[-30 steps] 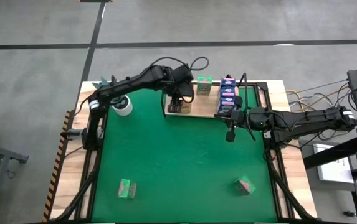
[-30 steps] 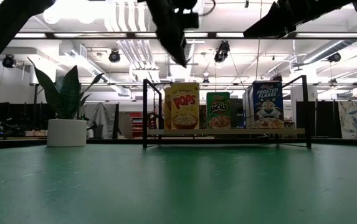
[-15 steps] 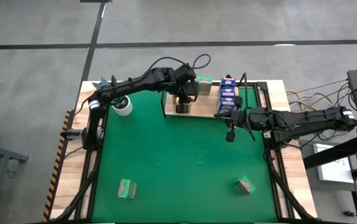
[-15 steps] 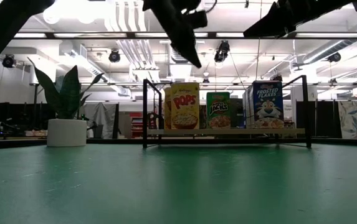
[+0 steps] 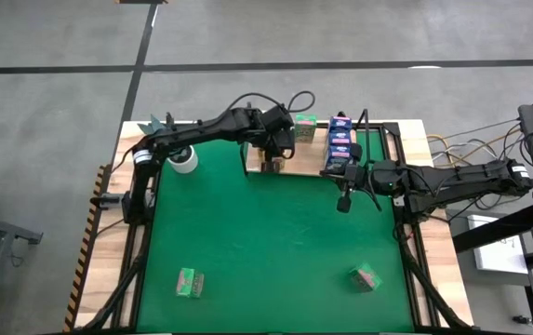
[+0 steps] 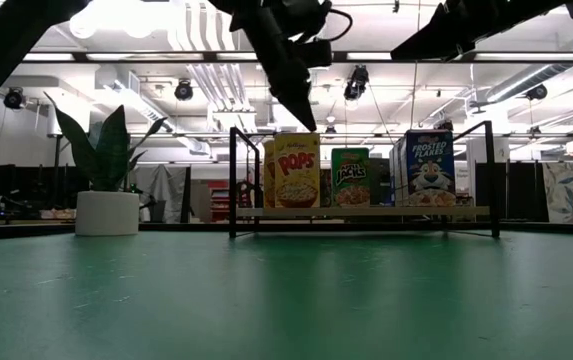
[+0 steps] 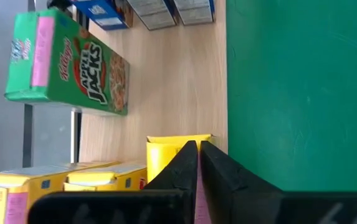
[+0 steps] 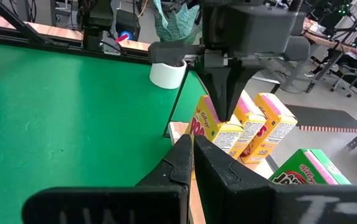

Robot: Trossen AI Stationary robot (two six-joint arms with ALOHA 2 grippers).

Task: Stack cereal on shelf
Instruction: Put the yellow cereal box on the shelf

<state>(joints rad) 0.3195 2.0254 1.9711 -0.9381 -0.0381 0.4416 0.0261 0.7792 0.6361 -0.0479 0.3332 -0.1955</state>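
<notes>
Overhead, left gripper (image 5: 273, 160) poised above the front yellow Pops box (image 6: 296, 171) at the left end of the shelf (image 5: 303, 165), fingers pressed together, nothing between them. In the left wrist view, closed fingertips (image 7: 198, 163) pointing down at that box's yellow top (image 7: 177, 149); two more yellow boxes (image 7: 63, 182) lined up just behind it on the light wooden board (image 7: 172, 81). One green Apple Jacks box (image 7: 66, 65) upright near the middle of the shelf, apart from the yellow row. Blue Frosted Flakes boxes (image 6: 429, 166) in a row at the shelf's right end, seen from the low view standing upright inside the black wire frame (image 6: 233, 180).

Right gripper (image 5: 342, 200) hanging over the green mat (image 5: 266, 251) just in front of the shelf's right end, fingers (image 8: 184, 158) shut against each other, holding nothing. Two more green boxes off the shelf, lying on the mat near its front edge: one at front left (image 5: 190, 282), one at front right (image 5: 366, 277), well apart from each other. White pot with a teal plant (image 5: 183, 158) at the mat's back-left corner, beside the left arm.
</notes>
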